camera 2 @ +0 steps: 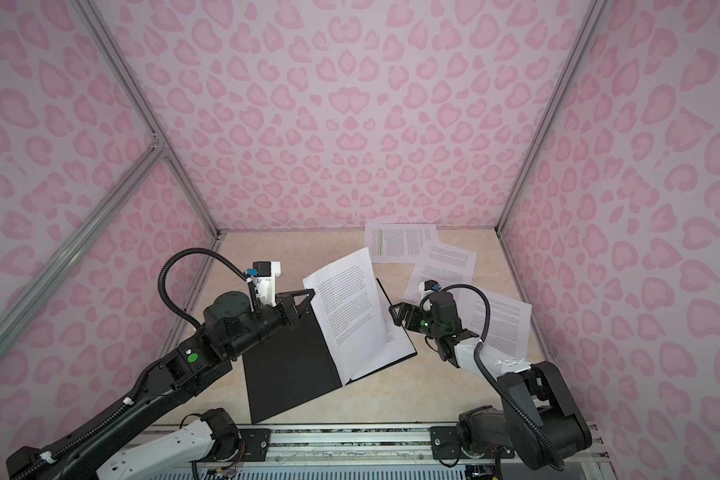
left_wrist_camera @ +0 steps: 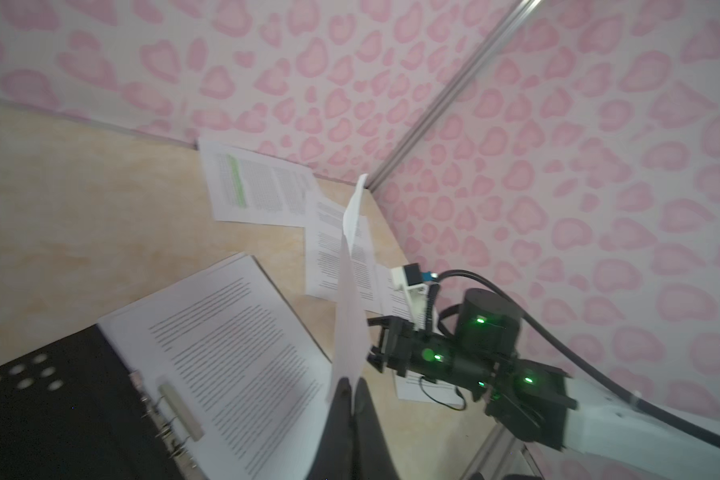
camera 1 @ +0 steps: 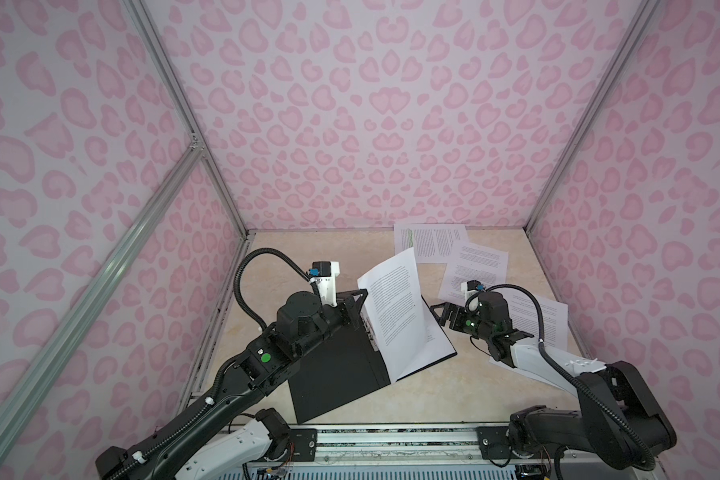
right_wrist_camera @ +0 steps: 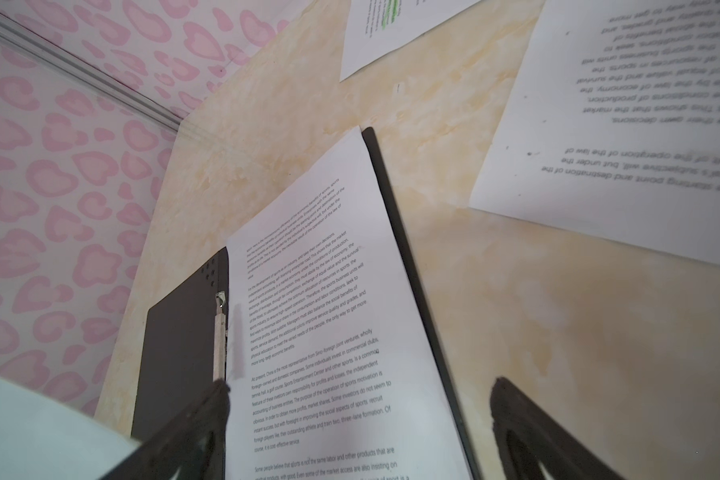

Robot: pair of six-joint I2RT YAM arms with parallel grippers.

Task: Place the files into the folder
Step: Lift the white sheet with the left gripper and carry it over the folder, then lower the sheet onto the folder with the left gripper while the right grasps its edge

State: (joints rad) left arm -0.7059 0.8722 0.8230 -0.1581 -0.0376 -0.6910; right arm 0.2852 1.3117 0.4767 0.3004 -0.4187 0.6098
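Observation:
The folder (camera 1: pixel 333 374) (camera 2: pixel 283 374) lies open in the middle of the table, black inside up, with a metal clip (left_wrist_camera: pixel 181 411) at its spine. White printed files (left_wrist_camera: pixel 233 340) (right_wrist_camera: pixel 321 311) lie on its right half. My left gripper (camera 1: pixel 363 296) (camera 2: pixel 310 293) (left_wrist_camera: pixel 352 384) is shut on the edge of one sheet (camera 1: pixel 395 316) (left_wrist_camera: pixel 350 316), which stands nearly upright over the folder. My right gripper (camera 1: pixel 439 311) (camera 2: pixel 393 311) (right_wrist_camera: pixel 360 384) hangs open just right of that sheet, above the folder's right edge, holding nothing.
Three loose sheets lie at the back right: one with green highlighted lines (camera 1: pixel 431 245) (left_wrist_camera: pixel 258 187), one overlapping it (camera 1: pixel 474 266), and one under my right arm (camera 1: pixel 545 320). Pink patterned walls (camera 1: pixel 350 124) enclose the table on three sides.

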